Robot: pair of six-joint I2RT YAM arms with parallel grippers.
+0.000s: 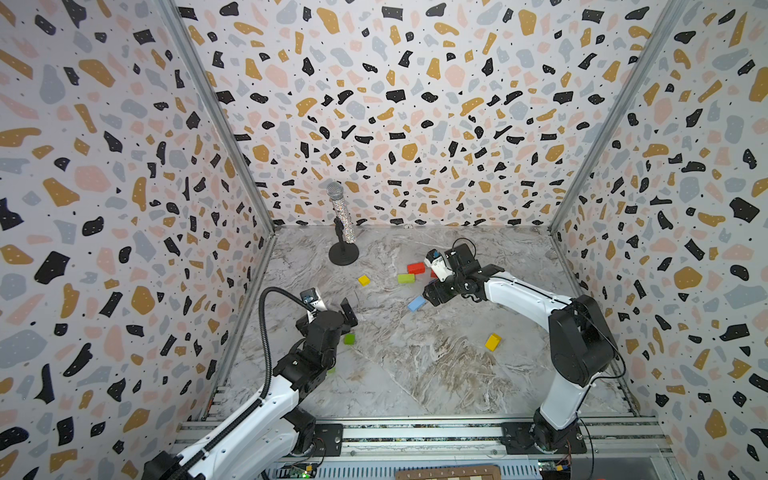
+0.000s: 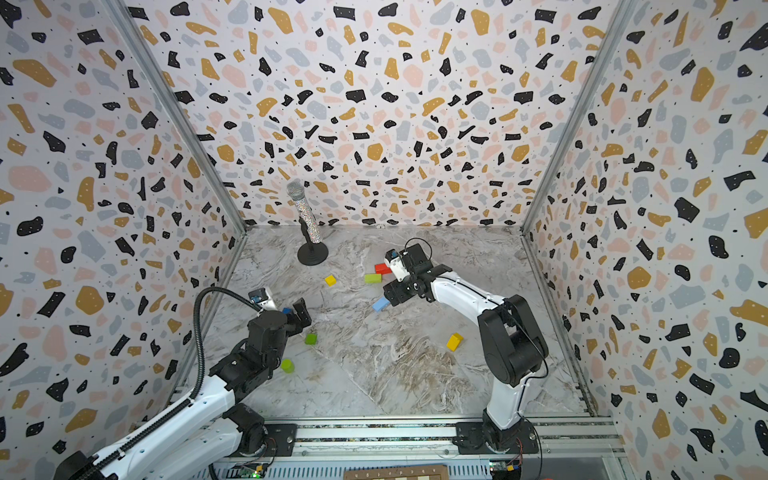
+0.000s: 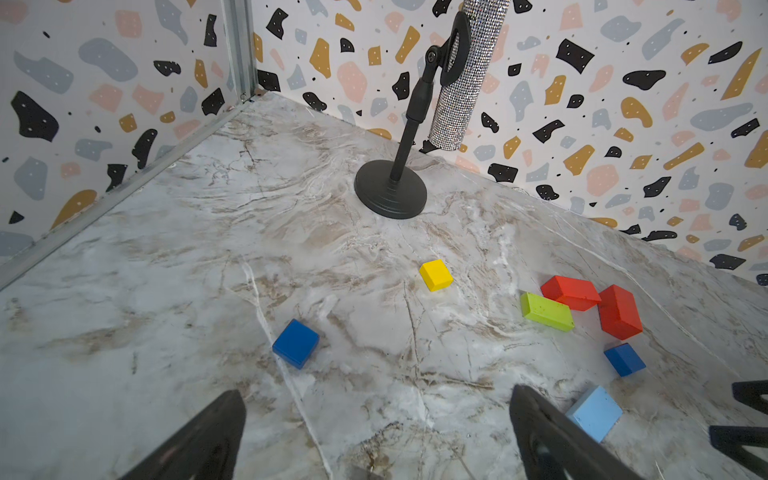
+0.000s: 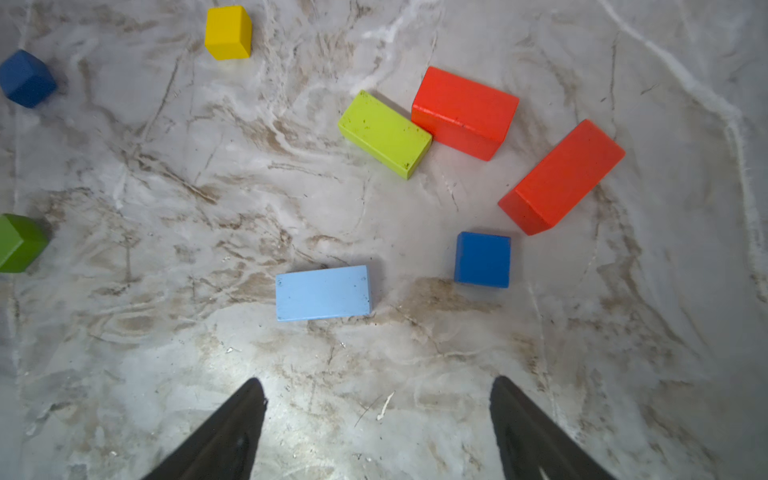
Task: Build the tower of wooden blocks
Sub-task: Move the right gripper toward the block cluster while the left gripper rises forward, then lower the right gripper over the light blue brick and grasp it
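Wood blocks (image 1: pixel 406 278) all lie loose on the surface (image 4: pixel 124 353), nothing stacked, no tower yet. The likely base piece, the light-blue brick (image 4: pixel 323 293), lies flat just ahead of the right gripper (image 4: pixel 376 384), slightly off-centre toward one finger. Its long axis runs across the gap, roughly parallel to the line between the fingertips. I'd judge it needs a wrist turn to clamp the short width, or a lengthwise grab. That gripper's jaws are apart with nothing between them. Same for the left gripper (image 3: pixel 376 392): spread wide, empty, well apart from that brick. The right arm is clearly nearer. A blue cube (image 4: pixel 482 259) sits near the brick, ahead of the other finger, so watch clearance.

View gaps: in both top views the right arm largely hides that blue cube and most of one red brick (image 4: pixel 561 176); the right wrist view shows both whole. Only a top view shows the yellow brick (image 1: pixel 493 342), back toward the right arm's base, and the lime cylinder (image 2: pixel 287 365), by the left arm.
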